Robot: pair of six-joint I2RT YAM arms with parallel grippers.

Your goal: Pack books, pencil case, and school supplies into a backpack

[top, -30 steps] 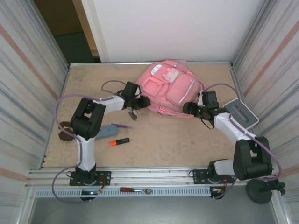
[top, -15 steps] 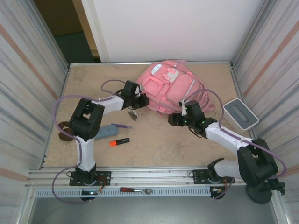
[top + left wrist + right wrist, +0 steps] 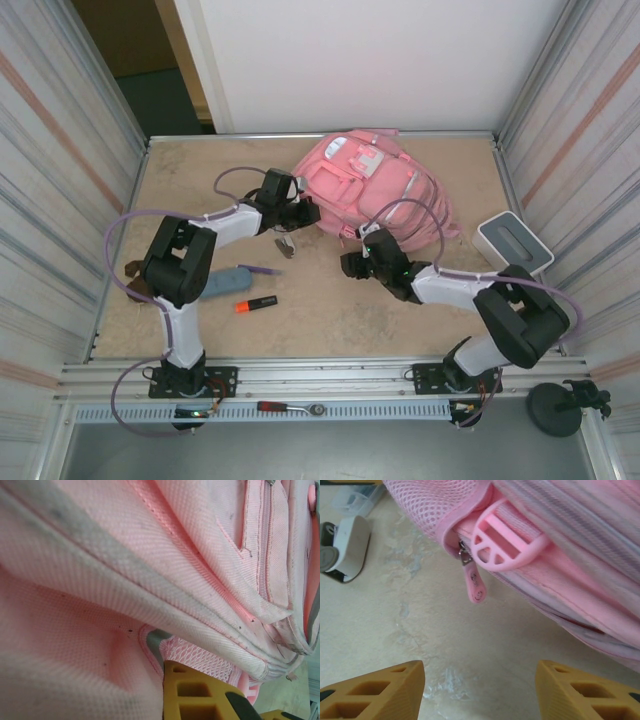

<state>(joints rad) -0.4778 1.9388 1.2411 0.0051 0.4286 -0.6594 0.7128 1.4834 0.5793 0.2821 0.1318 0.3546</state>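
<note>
The pink backpack [image 3: 372, 185] lies at the back middle of the table. My left gripper [image 3: 305, 215] is at its left edge, shut on a fold of its fabric; in the left wrist view one yellow finger [image 3: 200, 695] presses into pink cloth and mesh [image 3: 200, 657]. My right gripper [image 3: 350, 265] is open just in front of the backpack, over bare table [image 3: 480, 690], a little short of a pink zipper pull [image 3: 474, 587] and buckle [image 3: 505, 540]. The blue-grey pencil case [image 3: 228, 280], purple pen [image 3: 263, 270] and orange-and-black marker [image 3: 257, 303] lie at the front left. No books are in view.
A grey-white box [image 3: 515, 243] sits at the right wall. A small white-and-grey piece [image 3: 285, 247] lies left of the right gripper. Something dark brown [image 3: 133, 285] lies half under the left arm. A red-handled tool [image 3: 290, 407] rests on the front rail.
My right arm has swung left from the backpack's right side to its front edge, and its jaws have narrowed a little. The left gripper has closed on the backpack's left edge.
</note>
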